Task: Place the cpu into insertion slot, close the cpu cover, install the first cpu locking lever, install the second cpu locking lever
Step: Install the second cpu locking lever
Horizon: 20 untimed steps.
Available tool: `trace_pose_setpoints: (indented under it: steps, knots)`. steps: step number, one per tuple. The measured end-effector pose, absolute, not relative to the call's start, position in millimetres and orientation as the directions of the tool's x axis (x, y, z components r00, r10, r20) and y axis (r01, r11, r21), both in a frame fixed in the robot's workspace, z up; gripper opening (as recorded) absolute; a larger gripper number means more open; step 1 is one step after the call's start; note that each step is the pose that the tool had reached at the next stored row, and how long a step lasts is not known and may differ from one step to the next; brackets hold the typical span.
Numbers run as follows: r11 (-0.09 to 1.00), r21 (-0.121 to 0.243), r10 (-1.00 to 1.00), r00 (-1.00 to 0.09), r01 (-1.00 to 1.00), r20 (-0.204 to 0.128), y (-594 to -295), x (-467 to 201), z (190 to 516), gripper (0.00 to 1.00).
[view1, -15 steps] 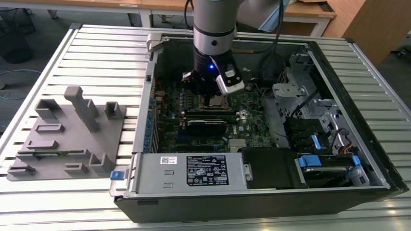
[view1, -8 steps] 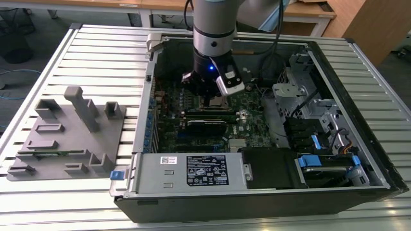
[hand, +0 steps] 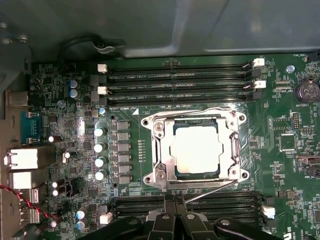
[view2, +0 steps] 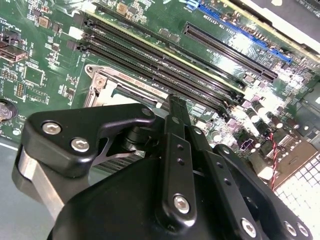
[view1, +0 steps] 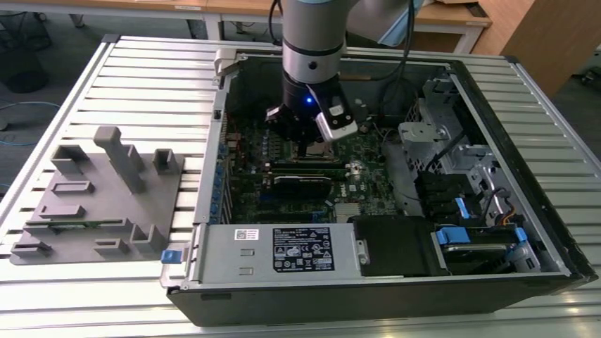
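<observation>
In the first wrist view the cpu (hand: 197, 150) lies flat in the insertion slot (hand: 150, 122), its pale silver top showing through the window of the cpu cover (hand: 162, 150), which lies down over it. One thin wire lever (hand: 190, 113) runs along the slot's far edge. A second lever (hand: 212, 190) stands out at a slant from the near edge, and its free end reaches my gripper (hand: 175, 201). The fingers are pressed together; they do not pinch the lever. The exterior view has my gripper (view1: 310, 144) low over the green motherboard (view1: 362, 186). My gripper (view2: 172, 102) hides most of the slot (view2: 107, 82).
Long black memory slots (hand: 180, 75) flank the socket on both sides. The open computer case (view1: 395, 282) walls in the board, with a power supply (view1: 281, 250) at the front and drive cages (view1: 469, 176) at the exterior view's right. A grey fixture (view1: 94, 197) rests on the slatted table.
</observation>
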State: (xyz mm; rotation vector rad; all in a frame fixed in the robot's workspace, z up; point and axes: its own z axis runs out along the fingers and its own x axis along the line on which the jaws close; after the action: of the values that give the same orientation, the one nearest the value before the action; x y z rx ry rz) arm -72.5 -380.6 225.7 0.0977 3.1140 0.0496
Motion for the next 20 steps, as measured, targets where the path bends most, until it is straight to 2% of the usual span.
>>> trace_pose_setpoints:
  steps: [20]
  knots:
    - [0.997, 0.033, 0.065, -0.998, 0.064, -0.025, -386.1, -75.2, 212.8, 0.11]
